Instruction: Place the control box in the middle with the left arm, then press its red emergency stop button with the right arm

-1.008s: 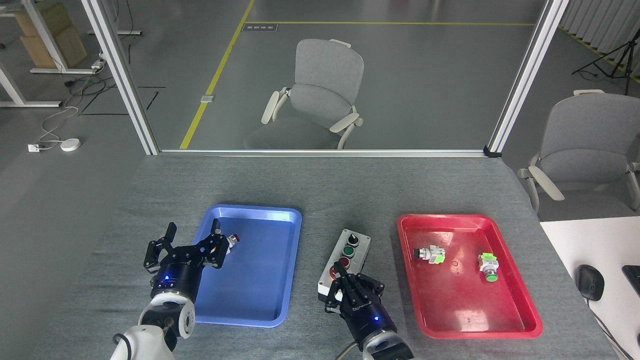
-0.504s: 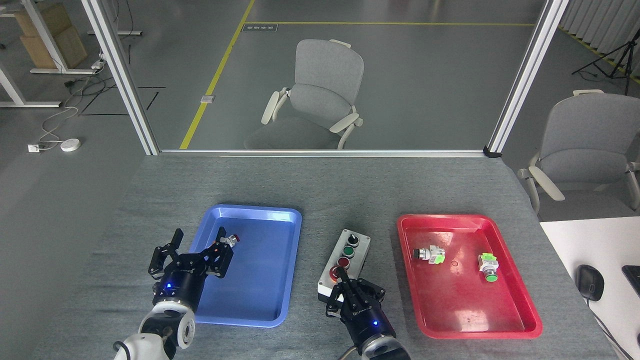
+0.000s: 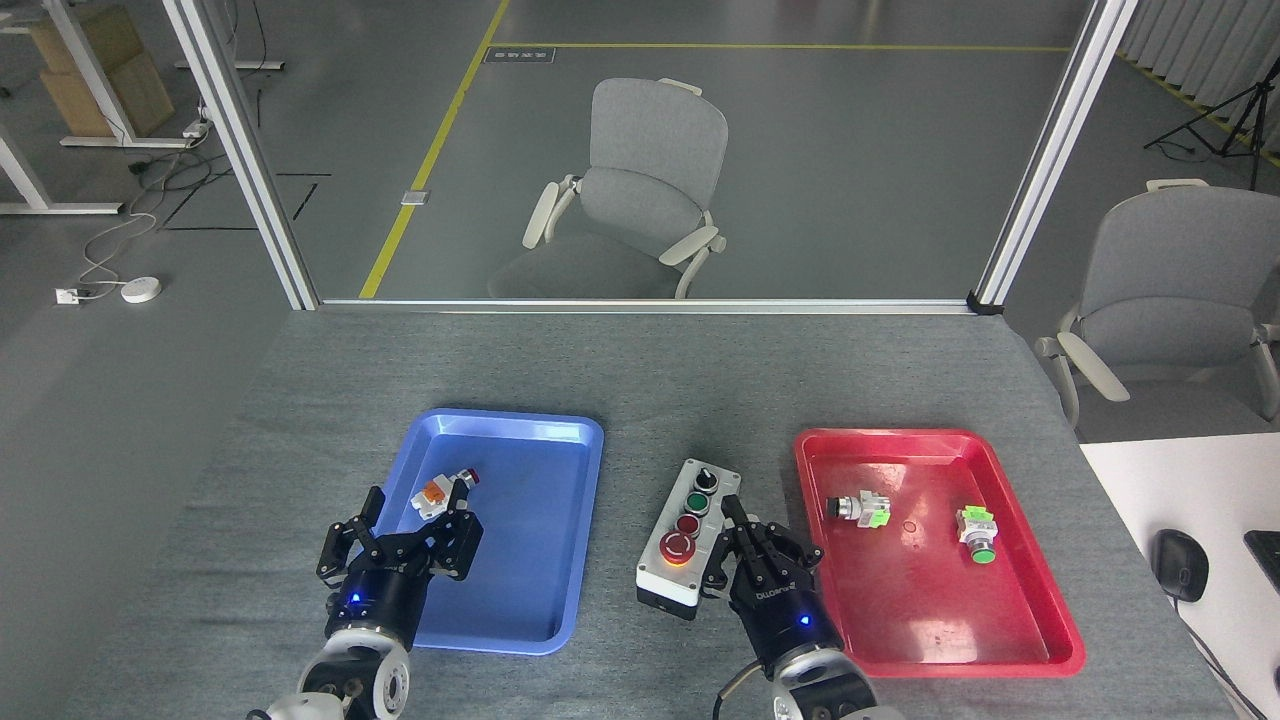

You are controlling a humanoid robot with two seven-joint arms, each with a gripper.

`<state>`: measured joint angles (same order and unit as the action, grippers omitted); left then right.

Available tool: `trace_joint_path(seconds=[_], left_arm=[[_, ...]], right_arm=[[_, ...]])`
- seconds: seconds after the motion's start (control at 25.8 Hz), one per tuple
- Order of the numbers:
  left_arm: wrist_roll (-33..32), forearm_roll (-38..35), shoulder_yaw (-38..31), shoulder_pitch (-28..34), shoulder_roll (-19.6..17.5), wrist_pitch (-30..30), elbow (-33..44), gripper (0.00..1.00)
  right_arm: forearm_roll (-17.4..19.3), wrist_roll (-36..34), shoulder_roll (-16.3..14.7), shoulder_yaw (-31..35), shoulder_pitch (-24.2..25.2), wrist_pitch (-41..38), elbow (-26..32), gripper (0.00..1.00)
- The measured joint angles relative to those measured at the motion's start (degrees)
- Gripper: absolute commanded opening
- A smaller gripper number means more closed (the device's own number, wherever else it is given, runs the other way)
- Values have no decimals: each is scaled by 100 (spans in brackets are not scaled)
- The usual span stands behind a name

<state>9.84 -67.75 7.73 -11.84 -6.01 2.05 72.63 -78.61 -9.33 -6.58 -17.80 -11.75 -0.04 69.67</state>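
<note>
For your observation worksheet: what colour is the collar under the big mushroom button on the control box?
Yellow, ringing the red emergency stop button on the control box; head view.

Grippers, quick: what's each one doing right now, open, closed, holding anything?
Left gripper: open, empty, over the near-left edge of the blue tray.
Right gripper: shut, holding nothing, just right of the control box.

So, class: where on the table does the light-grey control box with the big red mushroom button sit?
In the head view, the light-grey control box stands on the grey felt tabletop, between the blue plastic tray and red plastic tray, with the right gripper beside it.
</note>
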Motion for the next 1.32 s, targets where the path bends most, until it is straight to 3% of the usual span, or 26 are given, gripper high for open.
trace_joint_path(seconds=[0.12, 0.31, 0.54, 0.85, 1.32], left_arm=[[0, 5, 0, 0, 2, 0, -5, 99], [-1, 7, 0, -1, 3, 0, -11, 99], [-5, 8, 0, -2, 4, 0, -12, 99], [-8, 8, 0, -2, 4, -3, -12, 99], [-9, 8, 0, -3, 4, -4, -12, 99]], right_arm=[[20, -9, -110, 394, 69, -57, 88, 69], [28, -16, -281, 1089, 220, -230, 166, 97], [30, -9, -660, 1902, 463, -595, 530, 98], [23, 4, -1120, 2358, 664, -653, 665, 98], [25, 39, -1102, 2465, 718, -506, 661, 98]])
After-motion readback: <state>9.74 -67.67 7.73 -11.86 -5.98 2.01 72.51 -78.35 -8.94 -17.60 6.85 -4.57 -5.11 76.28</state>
